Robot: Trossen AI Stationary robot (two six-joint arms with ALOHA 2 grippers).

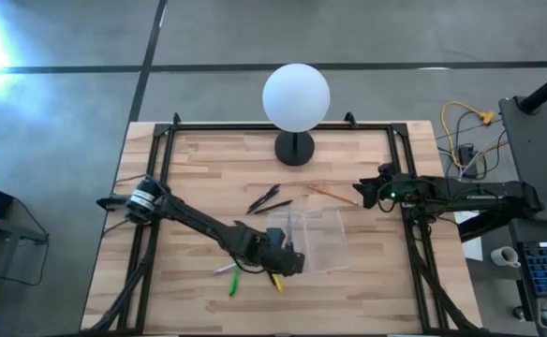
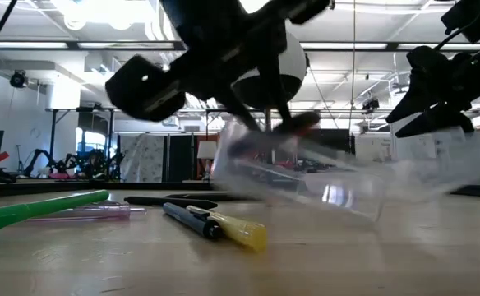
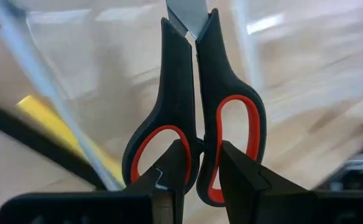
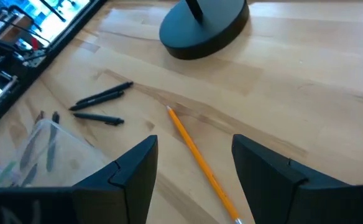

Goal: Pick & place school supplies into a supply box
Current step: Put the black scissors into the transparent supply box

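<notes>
Red-handled scissors [image 3: 194, 118] | clamped at the handles by left gripper [image 3: 200, 171], blades toward clear supply box [image 1: 313, 241] at frame centre, apparently for insertion | right gripper [image 4: 194, 163] spread, idle above orange pencil [image 4: 197, 155], right of centre

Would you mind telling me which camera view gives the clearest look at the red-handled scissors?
The left wrist view: the black-and-red-handled scissors fill the frame, pinched at the handles by the left gripper over the clear plastic supply box. The high view hides them under that gripper; the low view shows only a blurred reddish shape; the right wrist view shows none.
</notes>
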